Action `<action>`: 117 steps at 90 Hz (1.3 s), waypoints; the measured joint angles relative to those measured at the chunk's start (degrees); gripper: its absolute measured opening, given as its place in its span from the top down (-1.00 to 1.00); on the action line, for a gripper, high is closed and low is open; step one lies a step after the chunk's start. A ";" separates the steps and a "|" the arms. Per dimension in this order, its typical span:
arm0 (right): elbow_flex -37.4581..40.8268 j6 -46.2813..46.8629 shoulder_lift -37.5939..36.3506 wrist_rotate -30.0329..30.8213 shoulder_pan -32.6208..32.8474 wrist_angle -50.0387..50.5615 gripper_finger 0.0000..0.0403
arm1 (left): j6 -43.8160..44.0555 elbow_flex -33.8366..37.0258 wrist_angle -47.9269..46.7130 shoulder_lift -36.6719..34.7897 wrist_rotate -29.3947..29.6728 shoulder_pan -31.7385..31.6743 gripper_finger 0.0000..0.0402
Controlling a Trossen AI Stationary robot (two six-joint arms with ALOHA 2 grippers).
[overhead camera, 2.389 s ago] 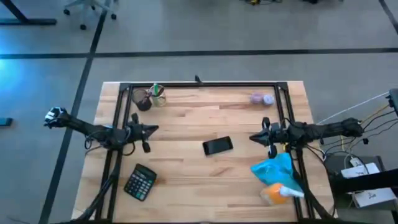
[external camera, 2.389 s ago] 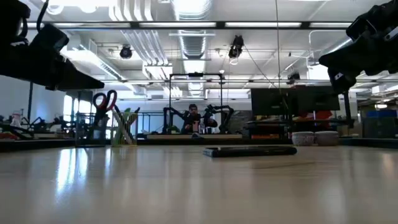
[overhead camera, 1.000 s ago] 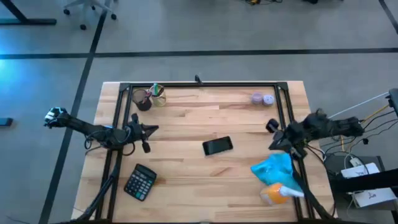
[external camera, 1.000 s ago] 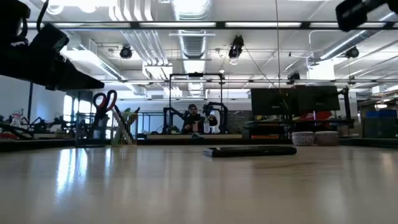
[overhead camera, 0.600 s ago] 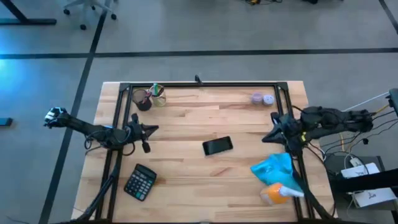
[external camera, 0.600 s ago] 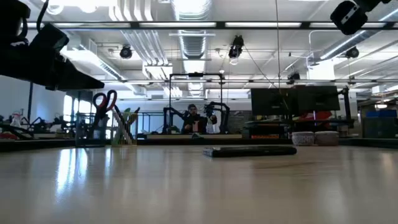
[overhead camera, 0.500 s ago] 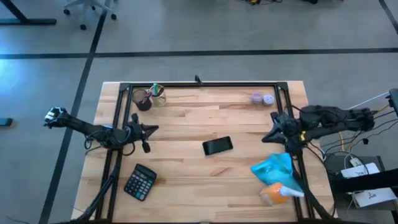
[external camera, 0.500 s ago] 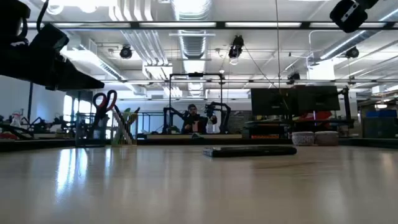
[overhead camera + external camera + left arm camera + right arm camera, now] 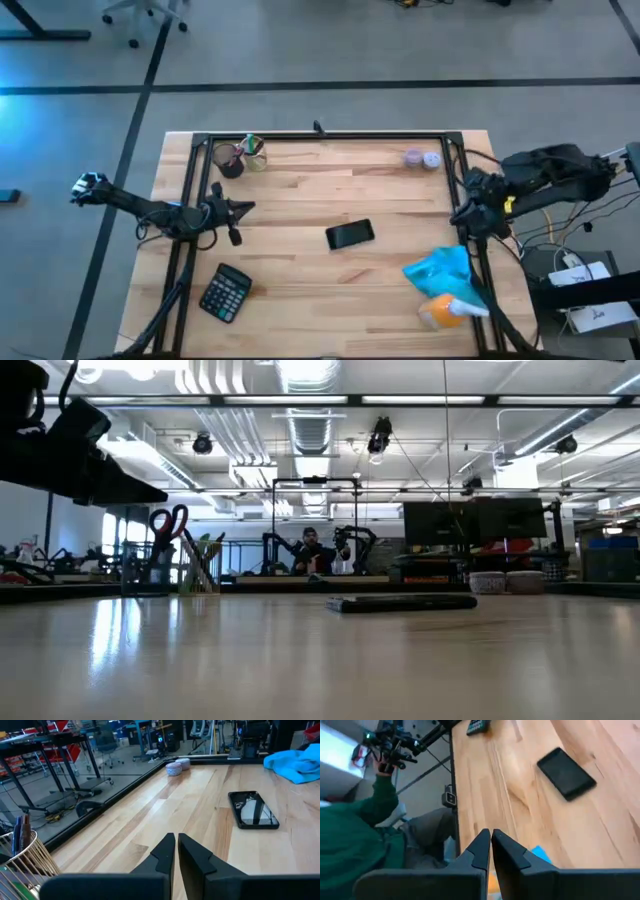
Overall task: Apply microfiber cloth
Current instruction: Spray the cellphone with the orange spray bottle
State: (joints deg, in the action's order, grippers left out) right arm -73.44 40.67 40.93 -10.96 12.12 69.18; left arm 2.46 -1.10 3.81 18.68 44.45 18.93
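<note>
Microfiber cloth (image 9: 440, 269) lies crumpled near the table's (image 9: 320, 190) right front edge, touching the orange bottle (image 9: 440, 312), untouched. Right gripper (image 9: 487, 851) hangs above the right edge just behind the cloth, fingers closed and empty. Left gripper (image 9: 176, 851) waits at left, fingers together, facing the phone (image 9: 350, 234).

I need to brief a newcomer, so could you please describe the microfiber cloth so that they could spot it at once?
Look at the wooden table from above, at its near right corner. The microfiber cloth lies crumpled there against an orange bottle; it alone is soft and turquoise-blue.
</note>
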 joint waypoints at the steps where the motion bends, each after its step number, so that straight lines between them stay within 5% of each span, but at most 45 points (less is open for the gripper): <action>1: -0.14 0.17 0.28 0.05 0.02 0.09 0.99 | 0.00 0.00 0.00 0.00 0.00 -0.01 0.97; 29: -0.38 0.55 5.99 -0.42 10.58 -5.70 0.76 | 0.00 0.00 -0.13 0.25 0.02 -0.01 0.97; 60: -0.38 22.77 11.02 15.72 32.84 -0.91 0.35 | -1.18 0.00 0.08 0.46 0.03 -0.07 0.97; 89: -5.97 30.57 20.95 16.54 38.98 0.65 0.21 | 15.21 0.00 9.32 1.23 -0.08 -0.05 0.97; 117: -13.51 32.39 29.43 16.52 42.30 7.11 0.22 | 24.23 0.02 12.69 4.75 -14.08 -0.01 0.97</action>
State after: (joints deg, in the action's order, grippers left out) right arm -86.96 73.07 70.36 5.56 54.42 76.29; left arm 26.69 -1.08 16.50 23.42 30.37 18.92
